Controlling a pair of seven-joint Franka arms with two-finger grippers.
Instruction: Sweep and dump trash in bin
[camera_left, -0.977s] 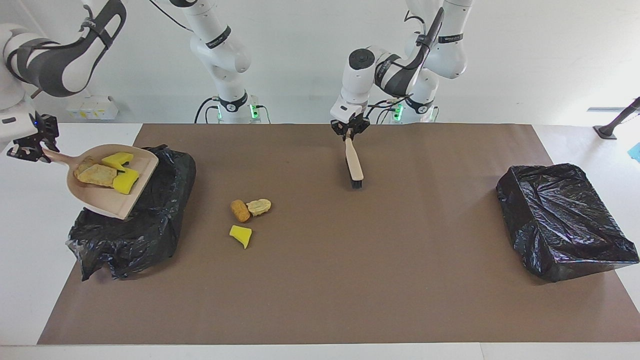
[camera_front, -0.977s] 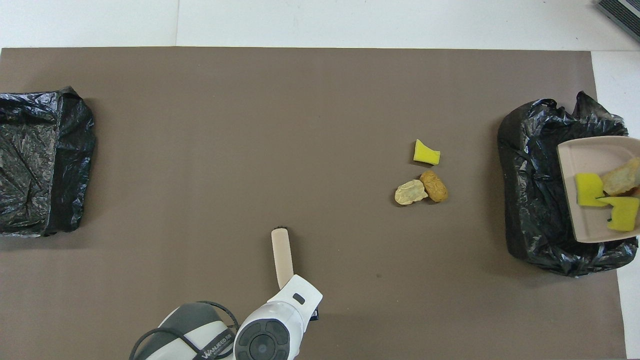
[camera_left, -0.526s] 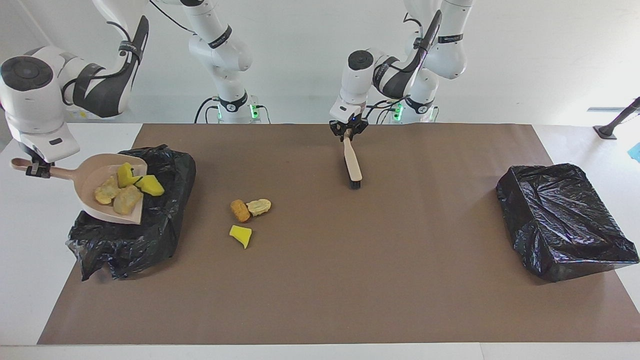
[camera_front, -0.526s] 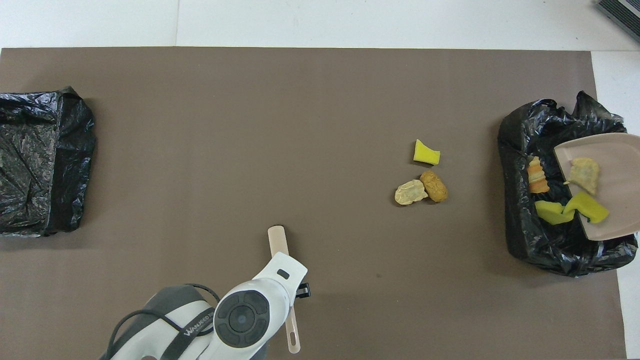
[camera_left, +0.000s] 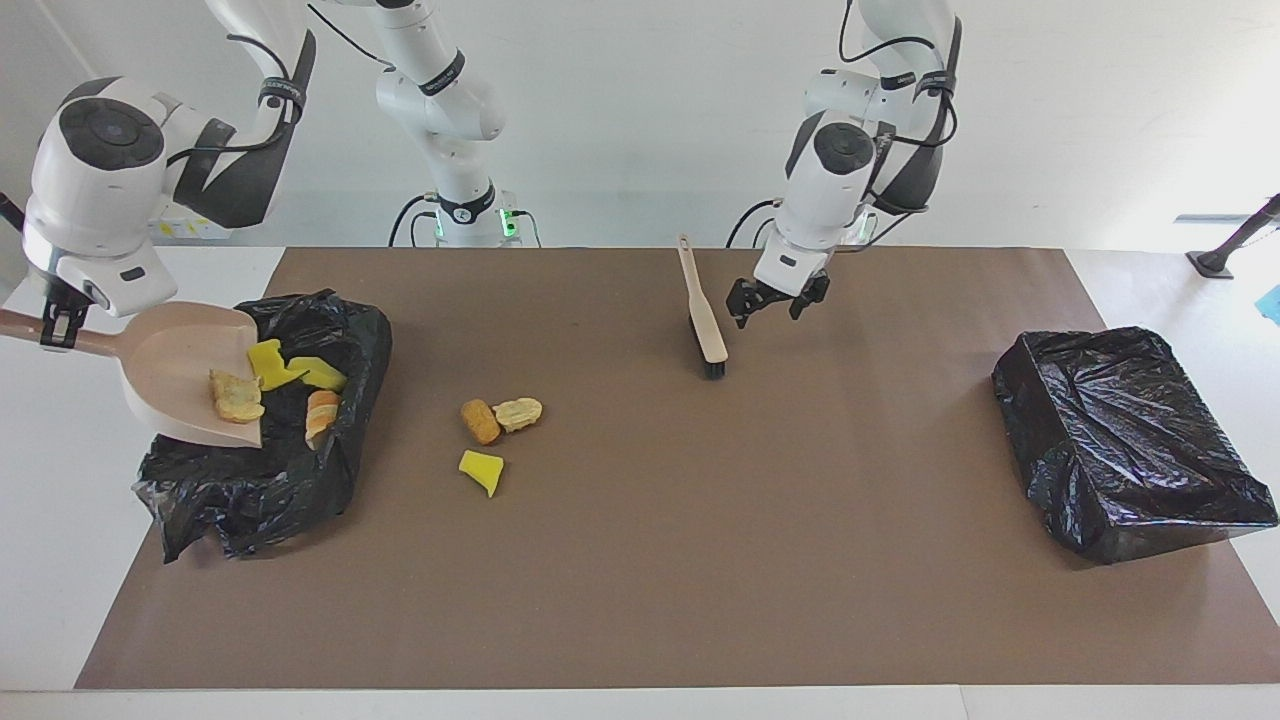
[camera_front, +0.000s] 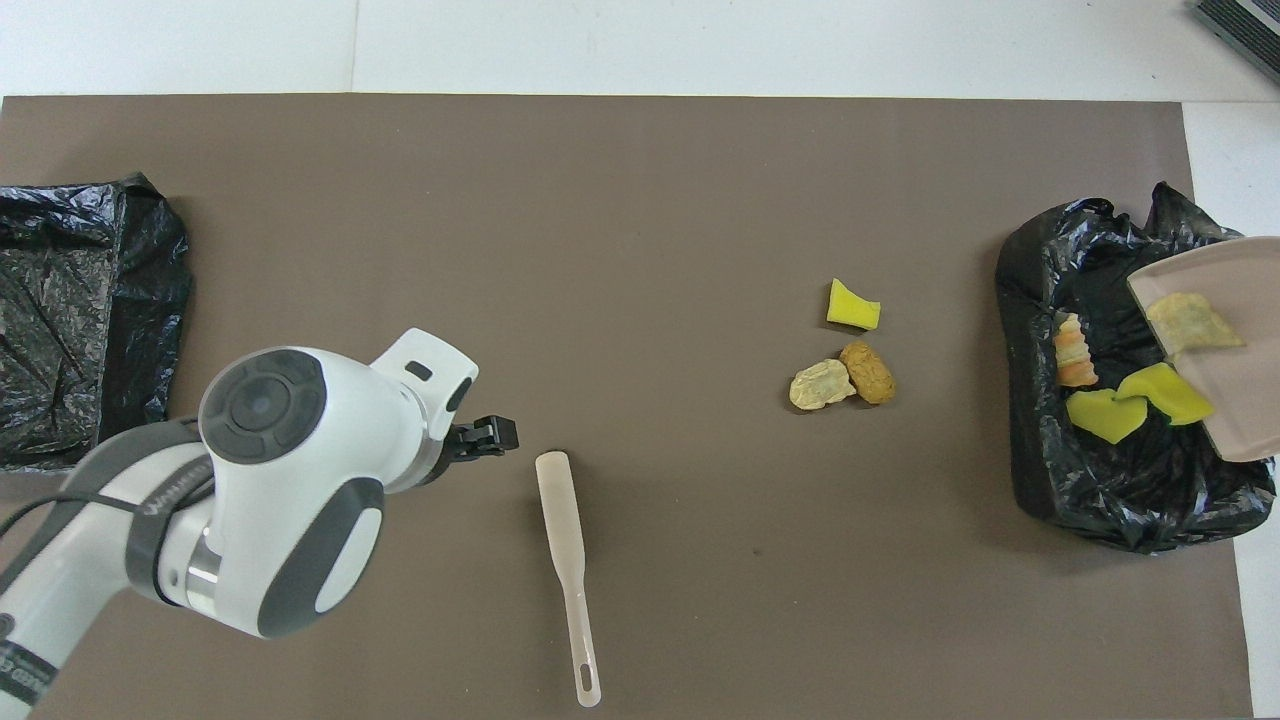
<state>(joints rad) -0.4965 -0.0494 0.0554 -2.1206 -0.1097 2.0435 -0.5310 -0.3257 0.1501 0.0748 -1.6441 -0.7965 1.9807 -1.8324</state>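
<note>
Facing view: right gripper (camera_left: 55, 322) clamping dustpan (camera_left: 190, 375) handle, tipping over bin (camera_left: 290, 470). Trash (camera_left: 268, 380) sliding off lip; three chunks (camera_left: 497, 432) sitting beside bin. Tilt steeper. Left gripper (camera_left: 775, 300) spread, hanging beside brush (camera_left: 702, 315).

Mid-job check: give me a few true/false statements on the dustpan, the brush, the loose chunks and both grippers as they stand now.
1. The right gripper holds the dustpan tilted over the black-bagged bin at the right arm's end. True.
2. The left gripper grips the brush. False: the brush lies on the brown mat, and the left gripper hangs open beside it, apart from it.
3. Three chunks lie on the mat: an orange-brown oval, a beige lump, a yellow wedge. True.
4. The dustpan is empty. False: one beige chunk is on it, at its lip.
5. The other bagged bin, at the left arm's end, holds yellow chunks. False: none show in it.
</note>
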